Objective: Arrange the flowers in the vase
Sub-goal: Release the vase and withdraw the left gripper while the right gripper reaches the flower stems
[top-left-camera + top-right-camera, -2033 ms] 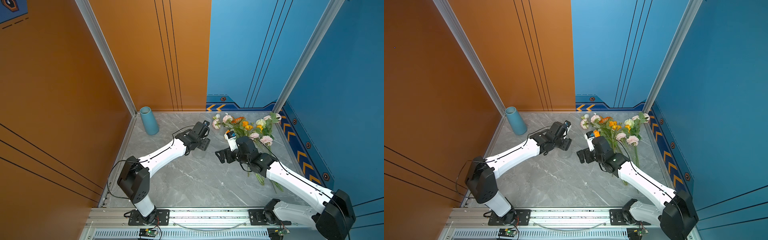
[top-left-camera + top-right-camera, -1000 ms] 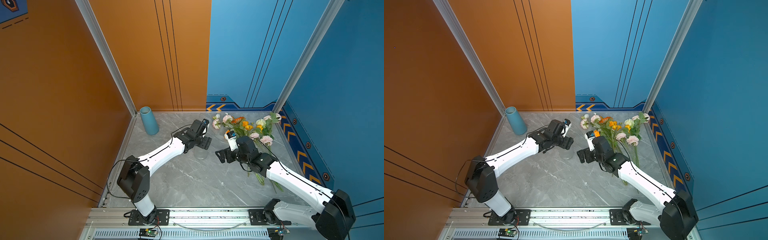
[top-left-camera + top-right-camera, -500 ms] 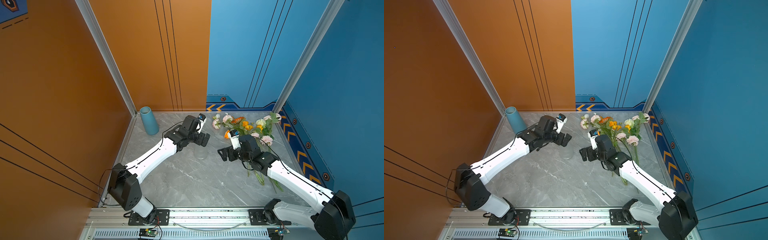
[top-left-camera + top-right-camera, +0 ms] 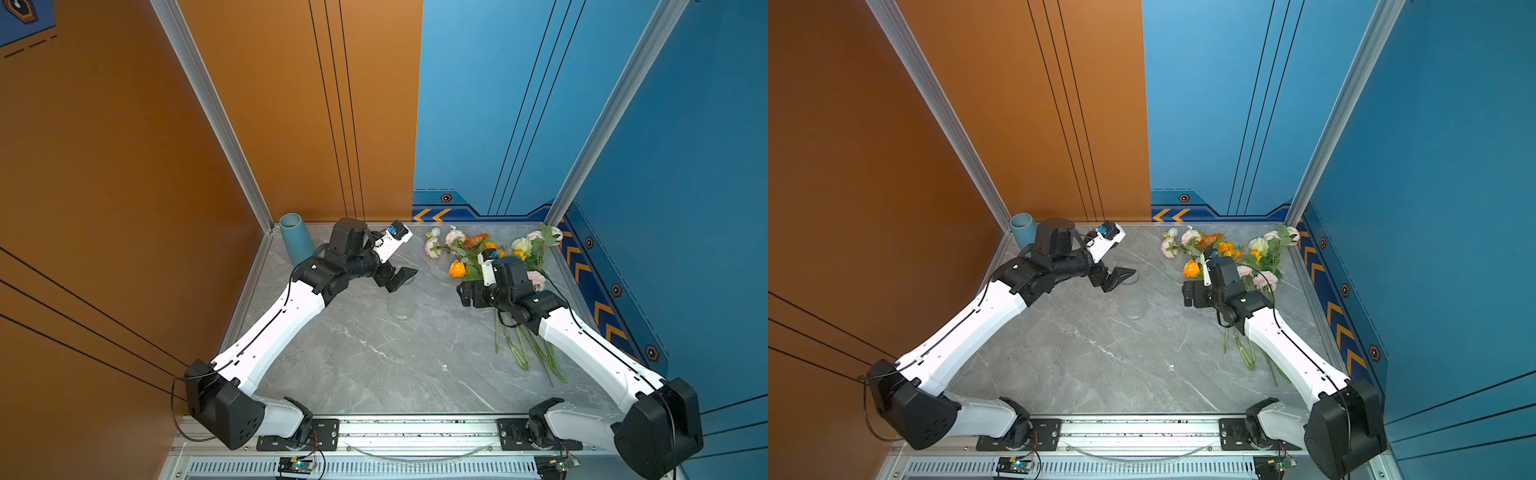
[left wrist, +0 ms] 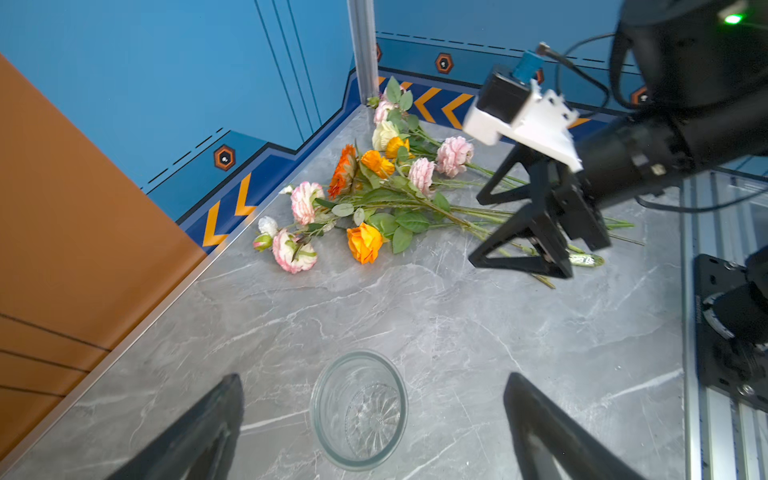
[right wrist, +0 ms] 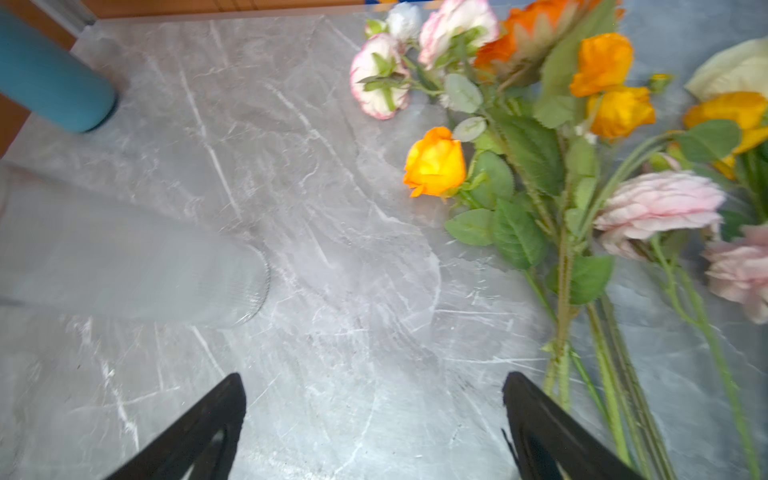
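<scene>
Left wrist, empty glass vase (image 5: 332,415), flowers (image 5: 374,199) apart

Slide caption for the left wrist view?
Open left gripper over empty clear glass vase; pink, orange and cream flowers lie on grey marble table by open right gripper.

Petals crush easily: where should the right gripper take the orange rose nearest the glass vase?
Likely the bare stem of the orange rose, below its leaves; right gripper from straight above, jaws across it, since it lies flat on the table.
</scene>
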Tool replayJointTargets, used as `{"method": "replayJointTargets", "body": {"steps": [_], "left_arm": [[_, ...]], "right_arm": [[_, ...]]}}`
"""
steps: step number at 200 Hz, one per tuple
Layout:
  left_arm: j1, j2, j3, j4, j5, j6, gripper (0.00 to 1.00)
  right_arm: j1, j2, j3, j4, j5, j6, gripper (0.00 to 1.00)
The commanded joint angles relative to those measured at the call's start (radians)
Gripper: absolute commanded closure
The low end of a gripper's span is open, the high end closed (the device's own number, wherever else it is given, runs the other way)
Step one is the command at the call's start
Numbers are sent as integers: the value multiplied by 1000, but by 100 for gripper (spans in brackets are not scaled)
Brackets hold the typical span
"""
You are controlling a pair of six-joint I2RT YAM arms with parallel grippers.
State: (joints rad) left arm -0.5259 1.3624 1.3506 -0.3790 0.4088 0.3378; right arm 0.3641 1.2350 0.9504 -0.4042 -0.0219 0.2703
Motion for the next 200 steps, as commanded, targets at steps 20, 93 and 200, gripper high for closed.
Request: {"method": "replayJointTargets", "body": {"steps": [20, 93, 200], "left_arm": [[-167, -116, -148, 128, 70, 82, 2], [-526, 10, -164, 74, -348, 177, 2], [-545, 74, -153, 61, -368, 177, 2]], "right_arm": [[-130, 65, 47, -141, 109, 29, 17], [-202, 240, 10, -133, 87, -17, 53], [-264, 307, -85, -87, 40, 9, 70]]}}
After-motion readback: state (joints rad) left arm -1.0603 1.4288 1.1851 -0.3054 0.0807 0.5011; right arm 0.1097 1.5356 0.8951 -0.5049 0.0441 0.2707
